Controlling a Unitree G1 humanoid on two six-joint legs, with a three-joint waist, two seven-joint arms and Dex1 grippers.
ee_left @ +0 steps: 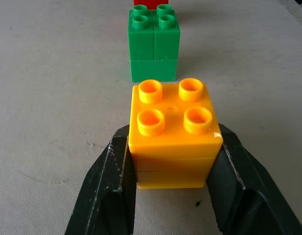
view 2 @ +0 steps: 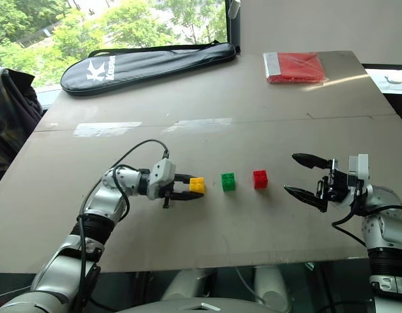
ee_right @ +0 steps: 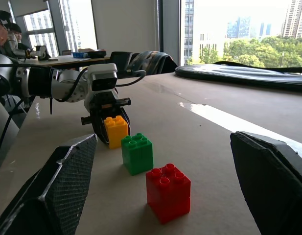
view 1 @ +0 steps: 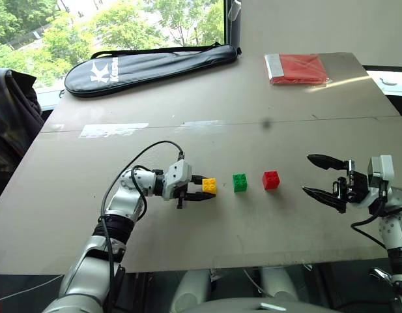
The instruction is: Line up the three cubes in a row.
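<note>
Three cubes sit in a line across the lower middle of the left eye frame, on the grey-brown table (view 1: pixel 266 104): the yellow cube (view 1: pixel 209 186) at the left end, the green cube (view 1: pixel 240 182) in the middle and the red cube (view 1: pixel 271 180) at the right end. All three stand upright with their studs up, and small gaps of bare table separate each from its neighbour.

The left gripper (view 1: pixel 202 188) reaches in from the lower left of the frame and is clamped on the yellow cube; in the left wrist view its two black fingers (ee_left: pixel 111 186) press against opposite sides of that cube, which rests on the table with the green cube just beyond it.

The right gripper (view 1: pixel 315 175) hangs at the right edge of the frame, well apart from the red cube, its jaws spread wide and grasping nothing. Its wrist view looks down the row, with the red cube nearest, then green, then yellow.

Toward the upper left of the frame a long dark racket bag (view 1: pixel 148 65) lies along the far edge of the table. At the upper right lies a flat red packet (view 1: pixel 297 68), far from the cubes.
</note>
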